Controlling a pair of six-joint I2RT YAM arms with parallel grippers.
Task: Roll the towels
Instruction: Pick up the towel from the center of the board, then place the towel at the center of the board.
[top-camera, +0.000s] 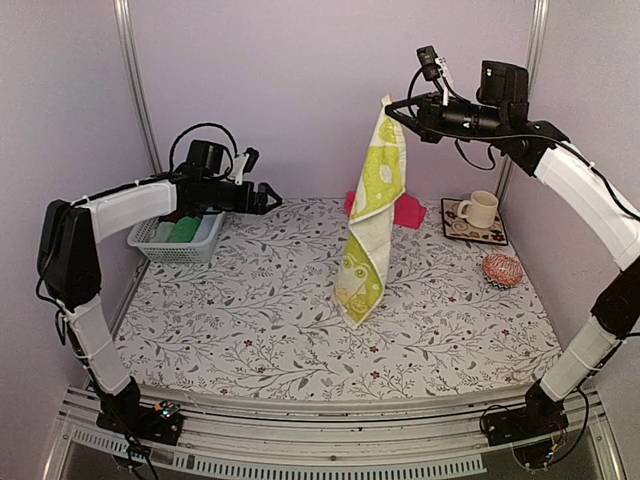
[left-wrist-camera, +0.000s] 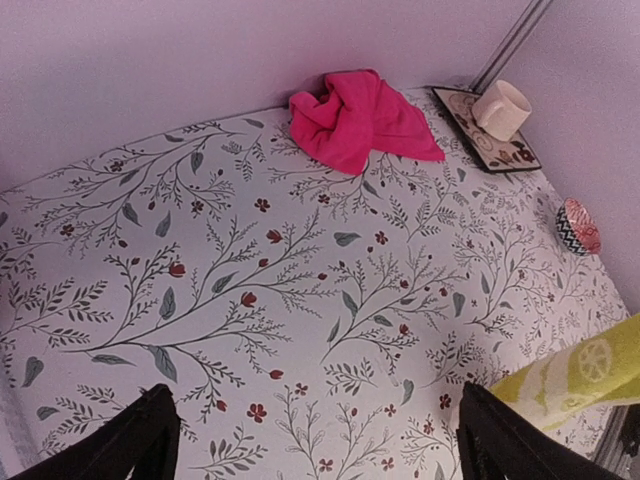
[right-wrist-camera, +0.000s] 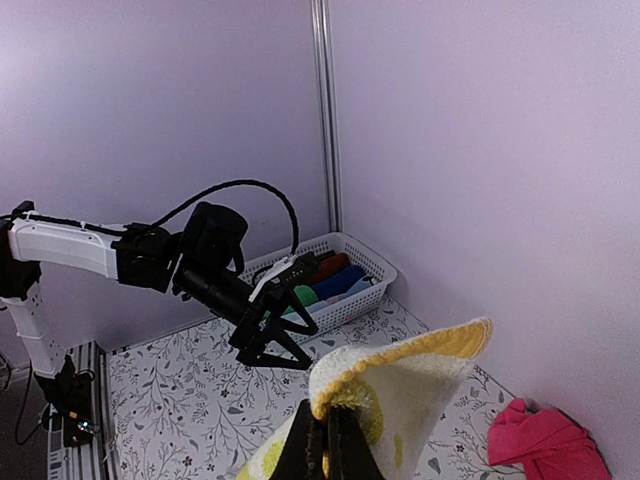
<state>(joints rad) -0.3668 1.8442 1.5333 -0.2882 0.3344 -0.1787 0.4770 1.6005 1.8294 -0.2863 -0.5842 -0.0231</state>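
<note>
The lime-yellow towel hangs full length from one top corner, pinched in my right gripper, whose fingers are shut tight on the hem high over the middle-back of the table. Its lowest corner looks to be brushing the patterned cover, though I can't say for certain that it touches. The pink towel lies crumpled against the back wall, behind the hanging one, untouched and unrolled. My left gripper hovers well to the left of the yellow cloth with its jaws spread wide and nothing between them. I judge this to be the spreading-out step before any rolling. To do it well I would bring the left gripper across to the free top corner, close on one layer only, then draw the two corners apart until the edge is taut. I would then lower both together so the cloth lands flat and square on the bare stretch of table in front. A twisted or doubled sheet would roll crooked. By count there are two towels, neither rolled, and two arms. One white basket sits at the left with three rolls I can make out, dark red, green and blue. At the back right there is one cup on one coaster, and one small red-patterned bowl sits near them.
</note>
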